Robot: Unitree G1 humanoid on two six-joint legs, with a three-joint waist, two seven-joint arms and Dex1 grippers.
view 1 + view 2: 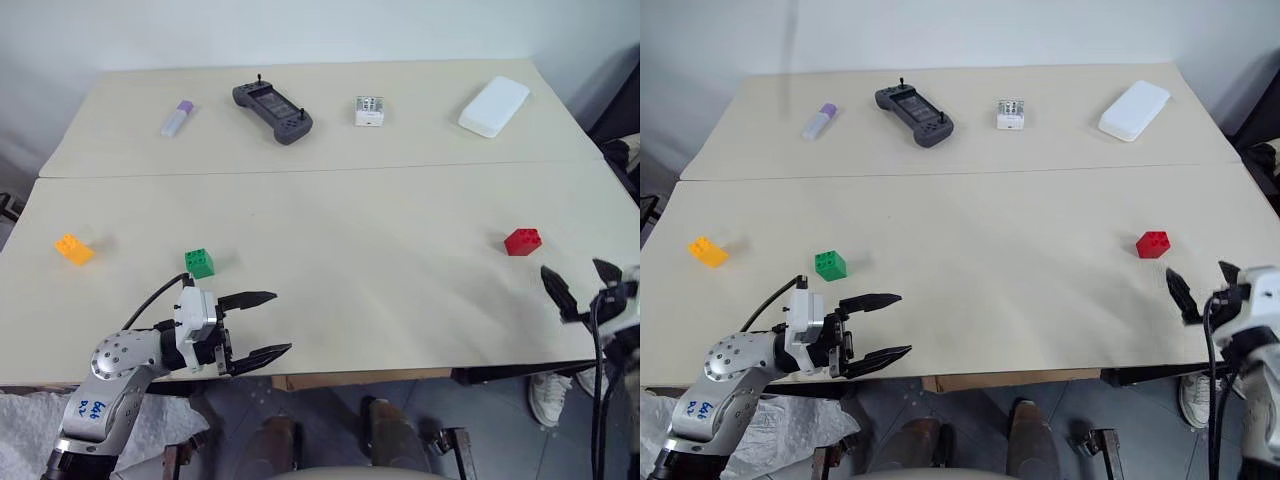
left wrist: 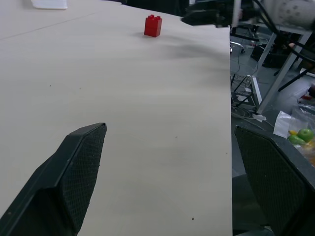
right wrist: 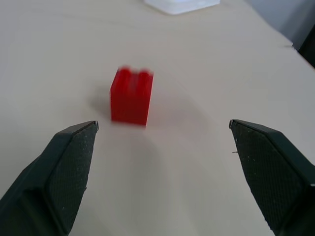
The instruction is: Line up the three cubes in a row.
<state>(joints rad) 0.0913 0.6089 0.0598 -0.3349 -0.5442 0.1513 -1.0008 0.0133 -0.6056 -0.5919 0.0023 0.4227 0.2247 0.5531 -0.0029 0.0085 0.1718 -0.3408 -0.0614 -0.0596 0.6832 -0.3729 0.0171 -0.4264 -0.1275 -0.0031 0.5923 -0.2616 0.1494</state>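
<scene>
Left gripper (image 1: 268,324) level, fingers spread, empty — near the green brick (image 1: 199,262). Right gripper (image 1: 582,284) gapes, just short of the red brick (image 1: 522,241). Orange-yellow brick (image 1: 74,248) far left.

- Bright, even, diffuse light; the pale table (image 1: 400,230) shows no glare.
- Shadows are soft and short beside the green brick (image 1: 199,262) and orange brick (image 1: 74,249).
- In the right wrist view, the red brick (image 3: 131,96) is smeared by blur.
</scene>
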